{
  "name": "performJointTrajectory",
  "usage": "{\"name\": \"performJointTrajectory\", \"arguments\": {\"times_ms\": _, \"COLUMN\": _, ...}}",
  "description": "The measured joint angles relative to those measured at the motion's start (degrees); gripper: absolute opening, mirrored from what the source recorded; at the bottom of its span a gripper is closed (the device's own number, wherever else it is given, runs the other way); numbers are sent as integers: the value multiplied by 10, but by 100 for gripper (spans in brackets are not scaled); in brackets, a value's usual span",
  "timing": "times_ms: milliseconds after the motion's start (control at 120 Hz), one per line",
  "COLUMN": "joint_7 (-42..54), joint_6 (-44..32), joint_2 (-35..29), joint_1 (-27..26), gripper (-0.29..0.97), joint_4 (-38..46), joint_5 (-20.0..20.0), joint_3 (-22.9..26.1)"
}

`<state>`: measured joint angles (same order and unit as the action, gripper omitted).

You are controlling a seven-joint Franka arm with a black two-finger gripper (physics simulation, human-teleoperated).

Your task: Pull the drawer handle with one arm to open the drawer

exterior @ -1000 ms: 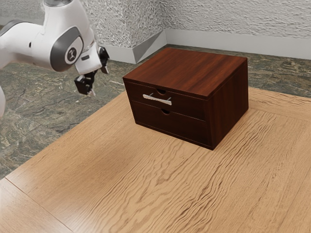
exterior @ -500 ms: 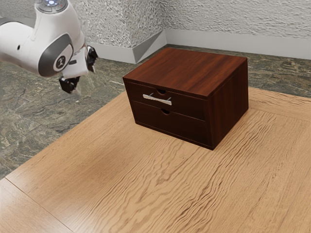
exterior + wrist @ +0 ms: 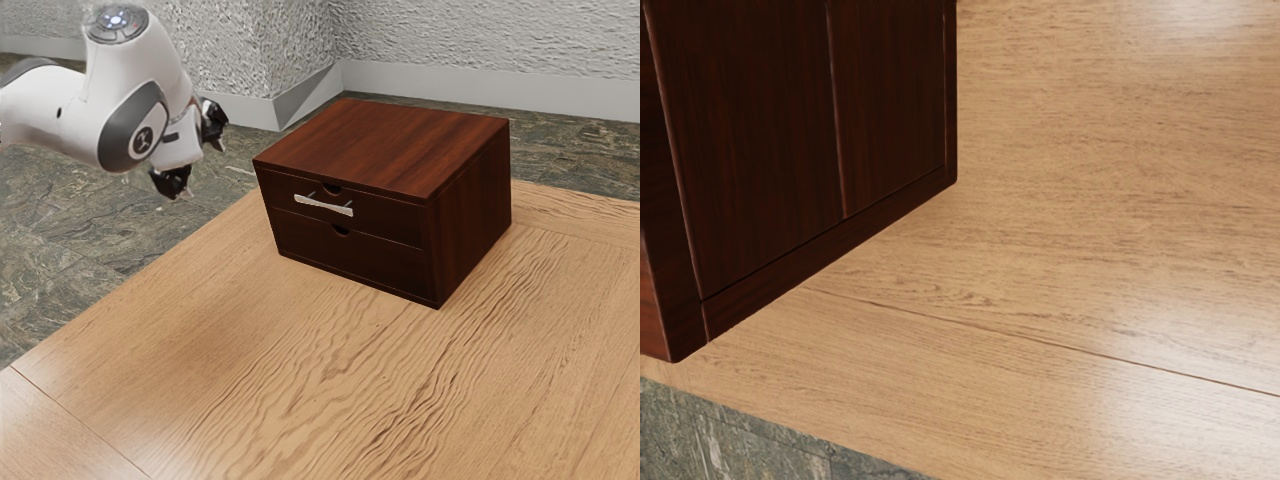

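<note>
A dark wooden cabinet [image 3: 390,190] with two drawers stands on the light wooden table [image 3: 330,370]. The upper drawer [image 3: 345,205] carries a silver bar handle [image 3: 323,204] and sits flush with the front, as does the lower drawer [image 3: 345,248]. My gripper [image 3: 193,153] hangs in the air off the table's edge, well toward the exterior view's left of the handle, at about its height. Its black fingers [image 3: 213,122] stand apart, open, with nothing between them. In the wrist view, a lower corner of the cabinet [image 3: 790,150] rests on the table [image 3: 1090,250].
Beyond the table lies a dark stone floor [image 3: 80,230], and rough grey walls [image 3: 450,35] meet in a corner behind the cabinet. Bare table surface spreads in front of the cabinet and toward the exterior view's right.
The arm swung away toward the exterior view's left and upward, then came back toward the cabinet. The hand now sits a little lower than one second ago. The drawers have not moved.
</note>
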<state>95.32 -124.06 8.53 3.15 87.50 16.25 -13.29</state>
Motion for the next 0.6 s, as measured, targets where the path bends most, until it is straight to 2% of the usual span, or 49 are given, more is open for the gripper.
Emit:
{"name": "performJointTrajectory", "arguments": {"times_ms": 467, "joint_7": 4, "joint_6": -19, "joint_2": 0, "joint_1": -1, "gripper": 68, "joint_4": 21, "joint_5": -12, "joint_3": 19}}
{"name": "performJointTrajectory", "arguments": {"times_ms": 600, "joint_7": 7, "joint_6": -29, "joint_2": 0, "joint_1": 2, "gripper": 64, "joint_4": 24, "joint_5": -14, "joint_3": 19}}
